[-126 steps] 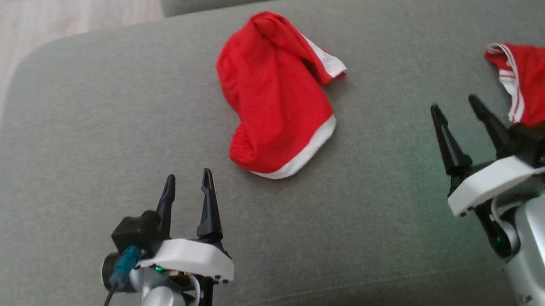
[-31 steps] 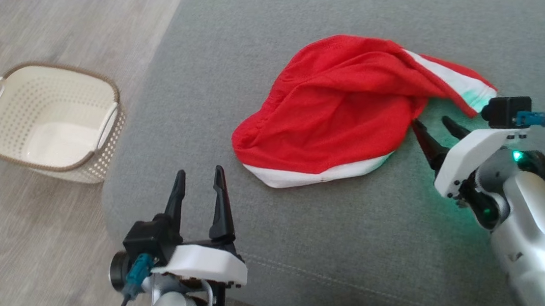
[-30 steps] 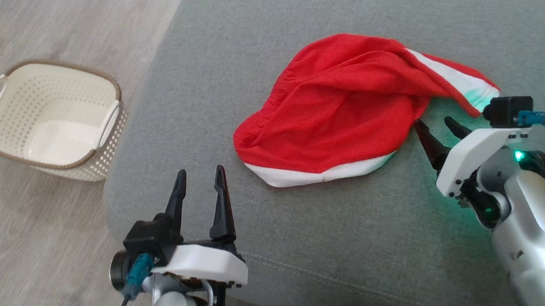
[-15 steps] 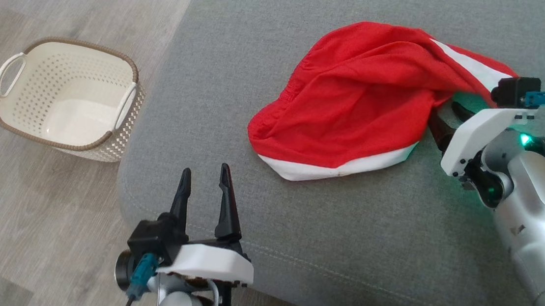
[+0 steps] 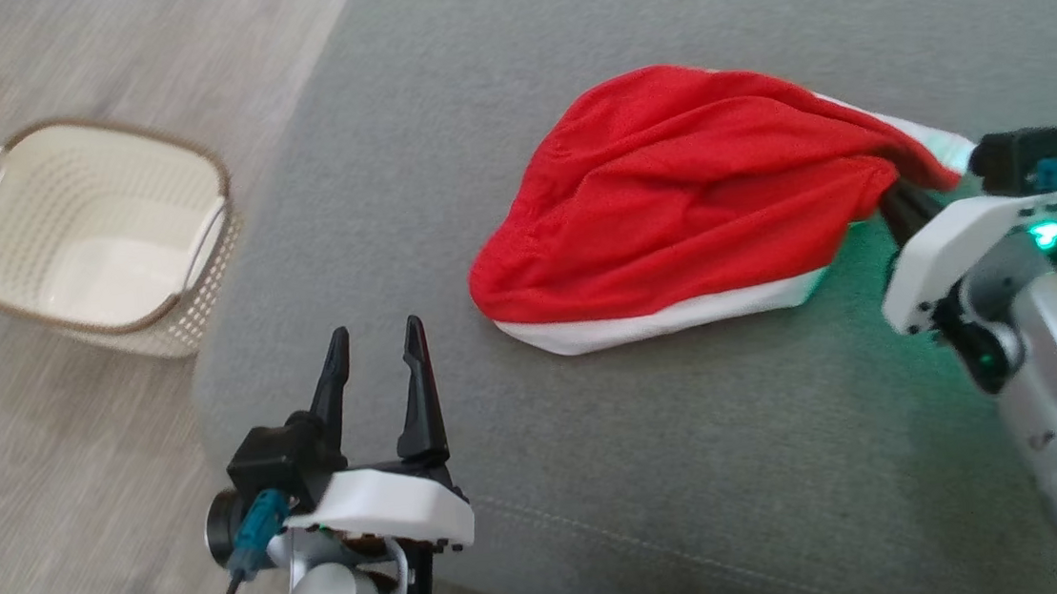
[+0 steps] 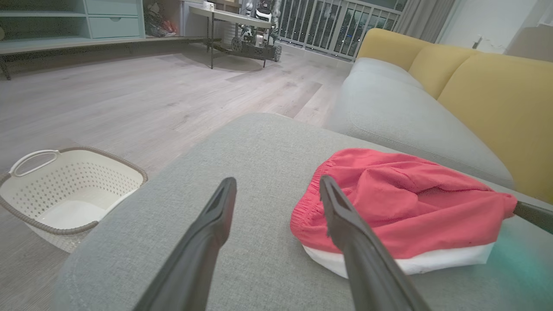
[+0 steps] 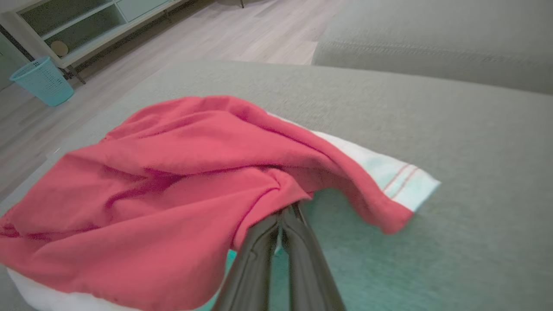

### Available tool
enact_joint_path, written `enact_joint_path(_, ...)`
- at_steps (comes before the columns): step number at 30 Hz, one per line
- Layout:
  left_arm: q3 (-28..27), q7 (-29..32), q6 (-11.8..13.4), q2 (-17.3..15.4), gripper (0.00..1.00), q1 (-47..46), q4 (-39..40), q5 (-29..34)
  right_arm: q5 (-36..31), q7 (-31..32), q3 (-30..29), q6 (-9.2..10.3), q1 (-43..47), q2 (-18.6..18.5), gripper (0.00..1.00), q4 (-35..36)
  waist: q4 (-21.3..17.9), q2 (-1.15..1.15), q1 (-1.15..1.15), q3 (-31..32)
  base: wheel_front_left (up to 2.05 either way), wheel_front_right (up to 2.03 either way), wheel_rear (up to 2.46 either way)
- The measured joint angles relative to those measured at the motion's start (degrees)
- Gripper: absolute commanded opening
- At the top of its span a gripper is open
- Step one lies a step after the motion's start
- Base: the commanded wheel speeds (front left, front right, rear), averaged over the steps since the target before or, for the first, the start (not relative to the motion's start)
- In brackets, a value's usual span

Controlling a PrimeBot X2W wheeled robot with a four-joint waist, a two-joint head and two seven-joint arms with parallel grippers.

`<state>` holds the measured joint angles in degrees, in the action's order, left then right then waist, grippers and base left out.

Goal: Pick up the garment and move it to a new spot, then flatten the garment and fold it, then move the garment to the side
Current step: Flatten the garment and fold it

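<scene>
On the grey cushion [image 5: 650,478] the red garment [image 5: 673,198] lies crumpled, with the right gripper [image 5: 895,196] jaws pinched shut on its edge. Left gripper [image 5: 375,329] hovers nearby, jaws wide open, empty. Basket [image 5: 78,183] sits on the floor.

The garment [image 5: 682,197] — red, white-hemmed — lies rumpled. One bunched fold is pinched in the right gripper [image 7: 286,212], the rest spread beyond its tips.

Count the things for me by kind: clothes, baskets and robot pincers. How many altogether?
Clothes: 1, the red garment
Baskets: 2, the cream basket and the teal basket
Pincers: 2, the left pincer and the right pincer
Total: 5
</scene>
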<state>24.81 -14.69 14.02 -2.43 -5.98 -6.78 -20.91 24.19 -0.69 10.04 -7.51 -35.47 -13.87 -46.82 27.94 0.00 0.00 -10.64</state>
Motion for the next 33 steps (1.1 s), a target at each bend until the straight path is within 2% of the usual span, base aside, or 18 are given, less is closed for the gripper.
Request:
enact_joint_path(5,-0.1,0.0,-0.5,0.0,1.00,0.0,-0.5,0.0,-0.1,2.9,3.5,0.00,0.5,-4.4,0.00,3.4,-2.7,0.00,0.00,1.8,0.00,0.00,0.00)
enact_joint_path(12,-0.3,0.0,-1.5,0.0,1.00,0.3,-1.7,0.2,-2.9,12.6,6.1,0.00,2.3,-11.3,0.00,8.3,-6.2,0.00,0.00,5.1,0.00,0.00,0.00)
enact_joint_path(19,-1.0,0.0,-2.5,-0.1,1.00,2.8,-2.7,0.7,-4.2,24.5,5.1,0.00,7.4,-15.4,0.00,14.6,-8.1,0.00,0.00,9.0,0.00,0.00,0.00)
enact_joint_path(24,-1.0,0.0,-3.0,-0.1,1.00,3.9,-2.7,0.7,-2.6,31.4,4.4,0.00,12.0,-16.9,0.00,20.1,-8.1,0.00,0.00,10.3,0.00,0.00,0.00)
enact_joint_path(29,0.4,0.0,-3.3,-0.3,1.00,4.1,-2.7,0.8,-2.0,32.1,1.6,0.00,12.2,-16.5,0.00,22.2,-7.2,0.00,0.00,8.5,0.00,0.00,0.00)
enact_joint_path(33,2.2,0.0,-3.4,-0.3,1.00,2.9,-2.5,0.8,-5.4,28.8,1.5,0.00,7.6,-16.2,0.00,16.7,-5.7,0.00,0.00,6.2,0.00,0.00,0.00)
